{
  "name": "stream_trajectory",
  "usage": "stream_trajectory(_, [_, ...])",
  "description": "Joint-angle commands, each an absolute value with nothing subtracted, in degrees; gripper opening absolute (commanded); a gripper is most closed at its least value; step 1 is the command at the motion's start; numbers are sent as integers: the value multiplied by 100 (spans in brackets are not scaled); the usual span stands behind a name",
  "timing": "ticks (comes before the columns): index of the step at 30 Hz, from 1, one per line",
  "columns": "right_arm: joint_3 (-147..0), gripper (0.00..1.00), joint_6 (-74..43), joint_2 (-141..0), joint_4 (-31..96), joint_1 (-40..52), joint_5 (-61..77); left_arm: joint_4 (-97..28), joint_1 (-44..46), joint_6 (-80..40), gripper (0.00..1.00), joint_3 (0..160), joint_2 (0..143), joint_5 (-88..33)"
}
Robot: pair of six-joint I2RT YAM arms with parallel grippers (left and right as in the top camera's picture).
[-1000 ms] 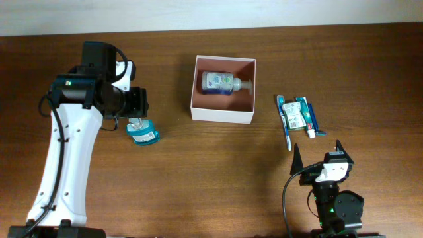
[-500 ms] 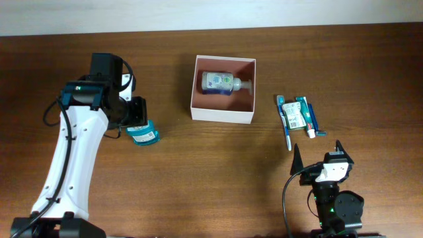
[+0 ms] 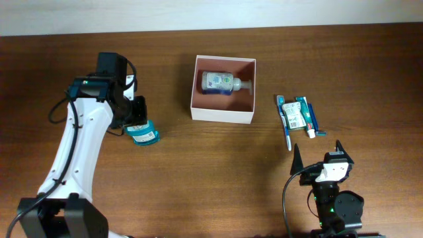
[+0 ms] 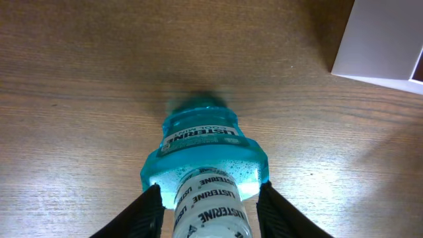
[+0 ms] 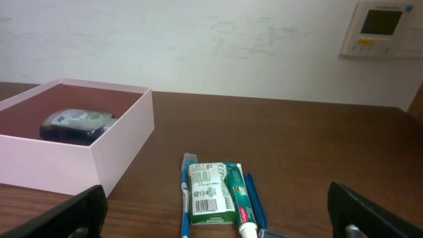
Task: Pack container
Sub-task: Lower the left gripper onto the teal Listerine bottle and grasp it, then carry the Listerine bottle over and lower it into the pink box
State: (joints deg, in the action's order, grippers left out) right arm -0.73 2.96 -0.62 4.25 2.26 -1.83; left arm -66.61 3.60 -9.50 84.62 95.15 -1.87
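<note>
The container (image 3: 222,114) is a square white-walled box with a pinkish-brown inside, at the table's middle back; a hand-wash bottle (image 3: 223,83) lies in it. A teal Listerine bottle (image 3: 144,135) stands on the table to its left. My left gripper (image 3: 135,119) is open, with its fingers on either side of the bottle's white cap end (image 4: 205,152) and gaps showing. The container's corner shows in the left wrist view (image 4: 383,46). My right gripper (image 3: 317,153) is open and empty near the front edge, facing the toothbrush, soap box and toothpaste.
To the right of the container lie a blue-white toothbrush (image 3: 287,125), a green soap box (image 3: 293,114), a toothpaste tube (image 3: 304,118) and a blue razor (image 3: 314,119), side by side. They also show in the right wrist view, with the soap box (image 5: 211,192) in the middle.
My left arm has swung its elbow in and the gripper has settled lower over the Listerine bottle's cap end. The bottle and the right arm have not moved.
</note>
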Motion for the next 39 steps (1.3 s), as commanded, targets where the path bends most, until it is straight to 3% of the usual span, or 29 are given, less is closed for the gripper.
stream_trajectory(1, [-32,99,257,-21,449,185,-172,-6687,366,-985,45,8423,9557,-150])
stream_trajectory(10, [-32,99,257,-21,449,185,-172,-6847,366,-985,46,8423,9557,-150])
stream_trajectory(15, [-32,99,257,-21,449,185,-172,-6838,366,-985,35,8423,9557,-150])
stream_trajectory(25, [-32,99,257,-21,449,185,-172,-6794,366,-982,29,8499,9555,-150])
stream_trajectory(32, [-32,99,257,-21,449,185,-172,-6816,460,-976,28,9424,9555,-152])
stream_trajectory(39, [-32,99,257,-21,449,185,-172,-6534,1184,-956,28,10254,9555,-150])
